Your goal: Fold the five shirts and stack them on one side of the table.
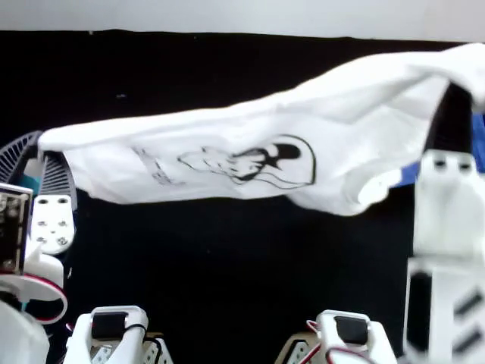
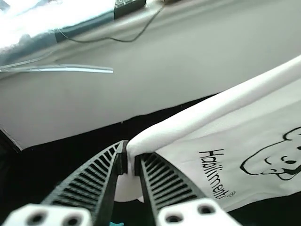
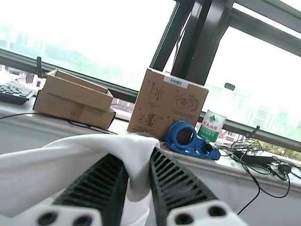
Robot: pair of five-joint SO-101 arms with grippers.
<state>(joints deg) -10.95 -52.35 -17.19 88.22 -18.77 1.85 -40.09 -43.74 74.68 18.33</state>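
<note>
I'm holding 1 shirt stretched between both arms over the table. The left gripper is pinching a rolled edge, jaws nearly closed. The right gripper is clamping the other end, with cloth hiding its fingertips. The shirt's right corner is running off frame.

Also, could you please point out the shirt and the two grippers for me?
shirt (image 1: 227,129), high view, white cloth just above the print.
left gripper (image 2: 131,155), left wrist view, midway between its fingertips, at the pinched hem.
right gripper (image 3: 138,162), right wrist view, midway between its fingertips, at the pinched cloth.
</note>
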